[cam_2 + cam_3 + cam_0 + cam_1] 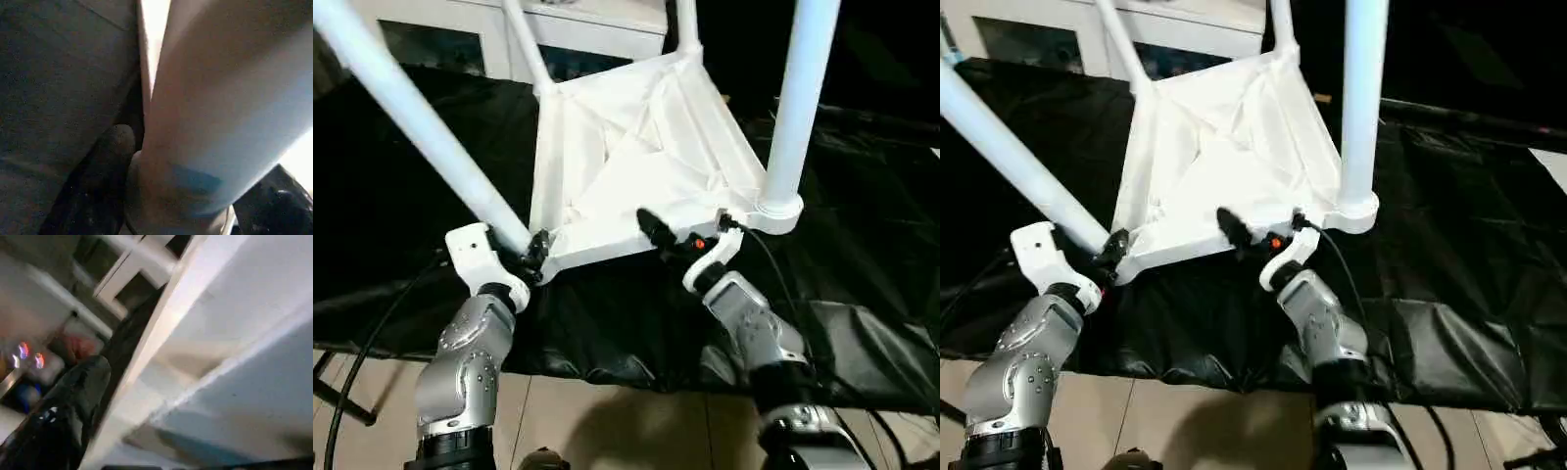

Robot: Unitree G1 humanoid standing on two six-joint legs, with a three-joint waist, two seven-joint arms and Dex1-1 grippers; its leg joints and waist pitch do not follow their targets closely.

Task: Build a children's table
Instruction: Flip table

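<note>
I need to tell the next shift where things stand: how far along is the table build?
Mostly done, it seems: the children's table lies upside down on the black cloth with four legs standing in its corner sockets. In hand: the left claw is closed around the near-left leg at its base, while the right claw is open at the tabletop's near rim. Probably left: seating that leg firmly and turning the table upright.

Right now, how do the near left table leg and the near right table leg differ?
The near left leg leans steeply outward toward the robot's left, while the near right leg stands almost straight up from the upturned tabletop. The left gripper is closed around the left leg's base; the right gripper is at the tabletop's near rim, not on the right leg. The right leg's round socket collar shows plainly; the left leg's is hidden. Both are long, round, white.
</note>
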